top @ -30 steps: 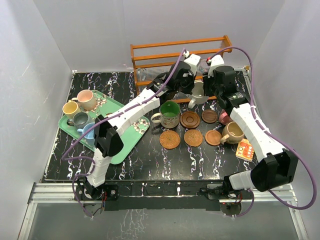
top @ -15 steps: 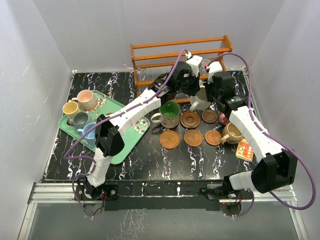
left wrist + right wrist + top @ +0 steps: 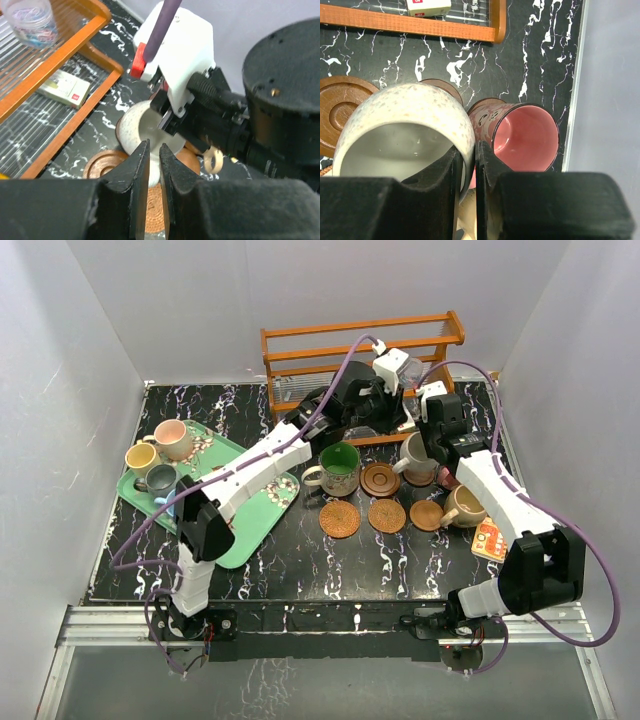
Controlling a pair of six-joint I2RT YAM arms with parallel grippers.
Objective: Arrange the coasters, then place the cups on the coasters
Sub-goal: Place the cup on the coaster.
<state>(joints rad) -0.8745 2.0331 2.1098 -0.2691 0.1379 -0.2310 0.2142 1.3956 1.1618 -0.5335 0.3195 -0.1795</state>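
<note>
Pinching the cream mug (image 3: pixel 400 125) by its wall in the right claw (image 3: pixel 467 155), upright over the dark coaster (image 3: pixel 445 89); left claw (image 3: pixel 154 150) nearly closed, empty, above.

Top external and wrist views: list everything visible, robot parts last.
tray: one, green, table's left
tray mugs: four, pink mug, yellow mug, grey-teal mug, light blue mug, on the tray
green mug: one, green, centre
cream mug: one, speckled cream, right of centre
maroon mug: one, maroon, pink inside, beside the cream mug
tan mug: one, tan, right side
coasters: four uncovered, one dark brown, three orange-brown, centre
card: one, orange, near the tan mug
rack: one, orange wood, back
tumbler: one, clear, in the rack
box: one, white, in the rack
left end effector: one, black, nearly shut, empty, near the cream mug
right end effector: one, black, shut on the cream mug's wall
</note>
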